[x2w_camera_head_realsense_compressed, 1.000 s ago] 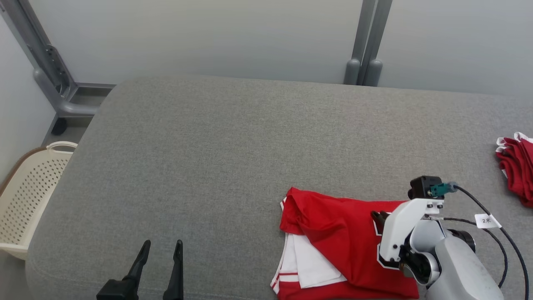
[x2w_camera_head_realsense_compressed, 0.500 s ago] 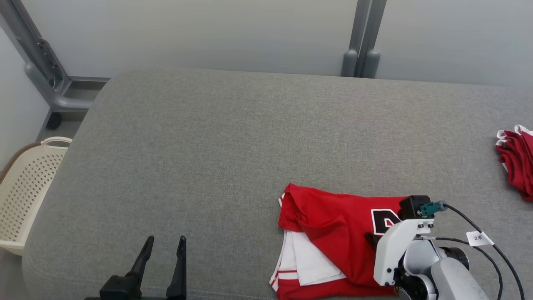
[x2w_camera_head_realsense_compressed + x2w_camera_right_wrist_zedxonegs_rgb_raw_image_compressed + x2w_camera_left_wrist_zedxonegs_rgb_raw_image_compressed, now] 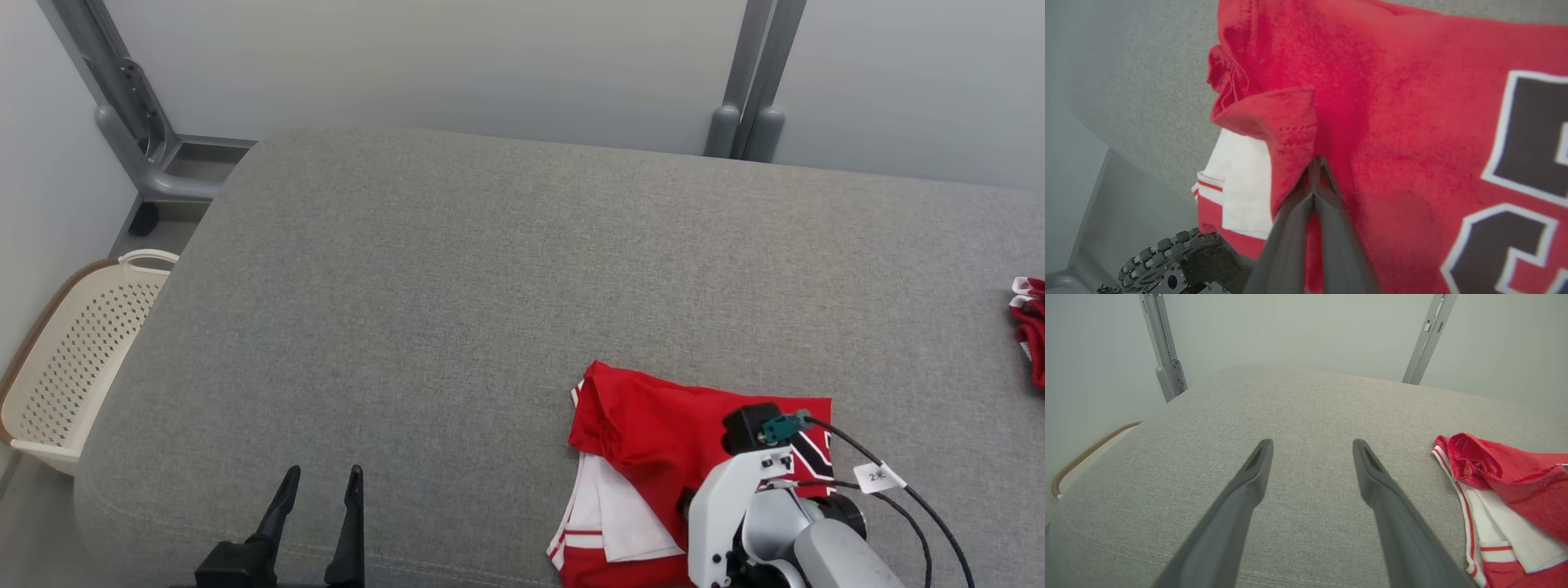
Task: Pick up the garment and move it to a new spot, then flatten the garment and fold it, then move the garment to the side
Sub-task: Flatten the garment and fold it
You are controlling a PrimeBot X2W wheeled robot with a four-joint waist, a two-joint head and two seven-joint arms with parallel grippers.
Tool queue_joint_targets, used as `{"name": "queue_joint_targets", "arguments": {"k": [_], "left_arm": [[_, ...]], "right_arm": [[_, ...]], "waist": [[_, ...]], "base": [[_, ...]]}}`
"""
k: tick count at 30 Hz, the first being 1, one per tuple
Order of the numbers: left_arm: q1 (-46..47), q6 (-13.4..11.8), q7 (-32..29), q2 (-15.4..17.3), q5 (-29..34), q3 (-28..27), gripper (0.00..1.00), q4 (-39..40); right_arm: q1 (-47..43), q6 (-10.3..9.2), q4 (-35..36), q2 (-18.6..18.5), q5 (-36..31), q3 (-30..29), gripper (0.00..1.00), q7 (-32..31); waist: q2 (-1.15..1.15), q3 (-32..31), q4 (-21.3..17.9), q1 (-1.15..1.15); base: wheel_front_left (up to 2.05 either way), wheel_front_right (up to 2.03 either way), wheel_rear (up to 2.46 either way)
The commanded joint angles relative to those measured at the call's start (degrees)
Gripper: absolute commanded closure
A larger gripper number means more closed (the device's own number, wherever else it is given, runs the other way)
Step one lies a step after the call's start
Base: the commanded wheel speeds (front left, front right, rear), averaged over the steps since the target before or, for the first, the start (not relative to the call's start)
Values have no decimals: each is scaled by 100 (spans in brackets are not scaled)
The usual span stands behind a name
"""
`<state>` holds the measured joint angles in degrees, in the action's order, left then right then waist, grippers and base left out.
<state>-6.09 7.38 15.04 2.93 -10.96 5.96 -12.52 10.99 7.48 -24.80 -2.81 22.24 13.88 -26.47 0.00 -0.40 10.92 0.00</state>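
Right gripper (image 3: 1314, 165): jaws fully closed, tips pinching a raised fold of the red garment (image 3: 645, 416). Garment lies folded on the grey pad (image 3: 457, 269), toward the pad's 5 o'clock, with white fabric showing at its 7 o'clock corner. Left gripper (image 3: 321, 475): jaws wide apart, nothing between them, over the pad's 7 o'clock edge. Basket (image 3: 73, 351) stands beside the pad at 9 o'clock.

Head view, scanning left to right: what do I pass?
Basket → left end effector → jersey → red pile at the right edge.
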Motion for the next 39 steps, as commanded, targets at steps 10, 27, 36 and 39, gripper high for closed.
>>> {"name": "queue_joint_targets", "arguments": {"k": [10, 27, 36, 39], "left_arm": [[29, 12, 18, 1, -46, 21, 0, 14], [-232, 12, 18, 1, 36, -95, 0, 58], [-312, 12, 18, 3, 33, -97, 0, 105], [-307, 13, 18, 3, 43, -90, 0, 101]], "right_arm": [[113, -1, -197, -14, 549, 1158, 100, 36], [561, -1, 14, -19, 932, 810, 10, 301], [-207, 0, 740, -7, 118, -1281, 0, -75], [-431, 0, 969, -12, 20, -1719, 0, -217]], "waist": [[0, -13, -8, 0], [0, -224, -130, 0], [0, -254, -395, 0], [0, -225, -484, 0]], "base": [[0, 0, 0], [0, 0, 0], [0, 0, 0], [0, 0, 0]]}}
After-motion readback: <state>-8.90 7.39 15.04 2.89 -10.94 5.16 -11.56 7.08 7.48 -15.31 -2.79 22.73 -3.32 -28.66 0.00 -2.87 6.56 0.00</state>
